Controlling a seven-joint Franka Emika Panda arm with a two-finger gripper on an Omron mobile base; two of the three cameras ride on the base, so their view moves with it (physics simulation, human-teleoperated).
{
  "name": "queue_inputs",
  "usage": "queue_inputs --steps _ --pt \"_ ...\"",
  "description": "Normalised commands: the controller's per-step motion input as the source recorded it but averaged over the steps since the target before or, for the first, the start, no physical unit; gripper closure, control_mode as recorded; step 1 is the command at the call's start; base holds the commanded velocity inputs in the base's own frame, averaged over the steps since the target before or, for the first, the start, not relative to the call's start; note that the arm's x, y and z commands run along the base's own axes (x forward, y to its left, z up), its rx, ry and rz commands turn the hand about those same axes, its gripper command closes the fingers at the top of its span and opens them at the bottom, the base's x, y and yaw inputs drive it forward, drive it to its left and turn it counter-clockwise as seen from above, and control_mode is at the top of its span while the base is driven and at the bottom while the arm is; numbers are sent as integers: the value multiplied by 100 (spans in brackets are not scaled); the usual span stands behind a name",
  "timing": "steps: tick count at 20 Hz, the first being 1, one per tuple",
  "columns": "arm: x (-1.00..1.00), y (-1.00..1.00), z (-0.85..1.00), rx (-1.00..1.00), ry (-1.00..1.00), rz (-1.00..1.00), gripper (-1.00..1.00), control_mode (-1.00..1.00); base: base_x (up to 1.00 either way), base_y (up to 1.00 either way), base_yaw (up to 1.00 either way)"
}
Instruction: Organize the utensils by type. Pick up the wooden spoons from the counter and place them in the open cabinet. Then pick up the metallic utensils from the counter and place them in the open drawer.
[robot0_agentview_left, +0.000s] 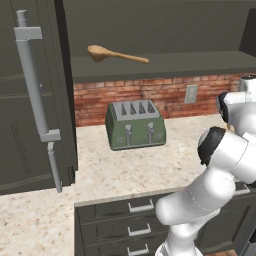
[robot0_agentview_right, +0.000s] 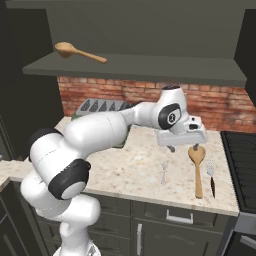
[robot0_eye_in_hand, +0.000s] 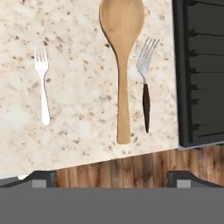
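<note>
One wooden spoon (robot0_agentview_left: 117, 55) (robot0_agentview_right: 80, 52) lies on the shelf of the open cabinet (robot0_agentview_left: 165, 67) (robot0_agentview_right: 135, 67). A second wooden spoon (robot0_agentview_right: 197, 167) (robot0_eye_in_hand: 122, 65) lies on the counter (robot0_agentview_right: 130, 165) (robot0_eye_in_hand: 78, 109), handle toward the front edge. To its left is an all-silver fork (robot0_agentview_right: 164, 171) (robot0_eye_in_hand: 42, 83); to its right is a fork with a dark handle (robot0_agentview_right: 211, 177) (robot0_eye_in_hand: 145, 83). My gripper (robot0_agentview_right: 185, 147) (robot0_eye_in_hand: 113, 178) hangs open above the counter spoon's handle, holding nothing. The open drawer is out of view.
A green toaster (robot0_agentview_left: 135, 125) stands at the brick back wall. The cabinet door with its long bar handle (robot0_agentview_left: 35, 95) is closed on the left. The black stovetop (robot0_agentview_right: 242, 160) (robot0_eye_in_hand: 201, 70) borders the utensils on the right. Closed drawers (robot0_agentview_left: 140, 220) sit under the counter.
</note>
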Motion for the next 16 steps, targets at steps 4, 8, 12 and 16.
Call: queue_inputs --steps 4,8,12,16 --pt "4 -49 -35 1 0 24 -100 -100 0 0 0" --pt "23 -18 -52 2 -3 28 -100 -100 0 0 0" --pt "28 -22 -38 11 0 30 -100 -100 0 0 0" --pt "26 -7 -24 13 0 26 -100 -100 0 0 0"
